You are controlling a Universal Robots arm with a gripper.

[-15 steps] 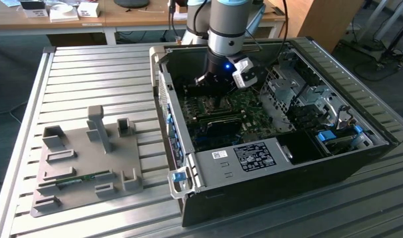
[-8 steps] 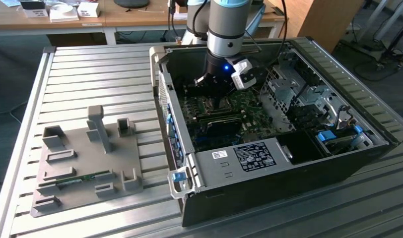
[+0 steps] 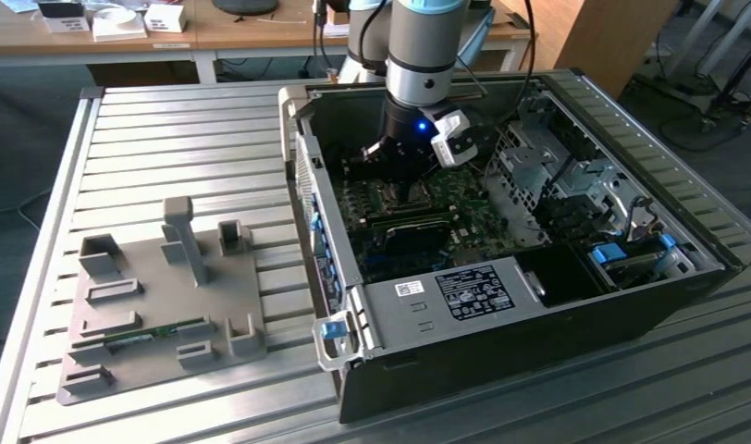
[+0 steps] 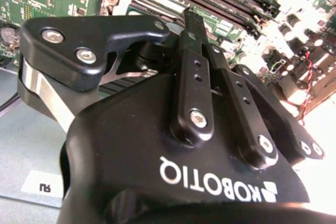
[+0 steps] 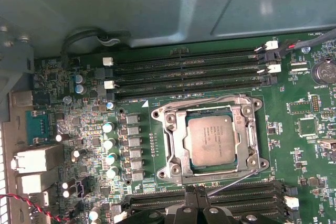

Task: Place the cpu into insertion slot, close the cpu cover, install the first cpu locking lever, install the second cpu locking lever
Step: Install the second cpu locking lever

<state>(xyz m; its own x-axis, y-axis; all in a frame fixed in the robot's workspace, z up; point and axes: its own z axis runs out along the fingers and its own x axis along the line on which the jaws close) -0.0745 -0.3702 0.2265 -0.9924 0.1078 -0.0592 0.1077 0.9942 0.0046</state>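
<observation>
Gripper [image 4: 195, 24]: fingers pressed together, empty, poised over the motherboard [image 5: 294, 129]. Cpu [image 5: 211, 140]: seated in the insertion slot [image 5: 178, 179], cpu cover [image 5: 176, 142] lying down around it. Levers appear unlatched; pressing squarely, slowly seems wise.

The chip [image 5: 211, 140], square with a silvery top, lies flat in the socket [image 5: 181, 173] on the green board. The silvery cover frame [image 5: 176, 141] lies closed flat around it, its window showing the chip.
</observation>
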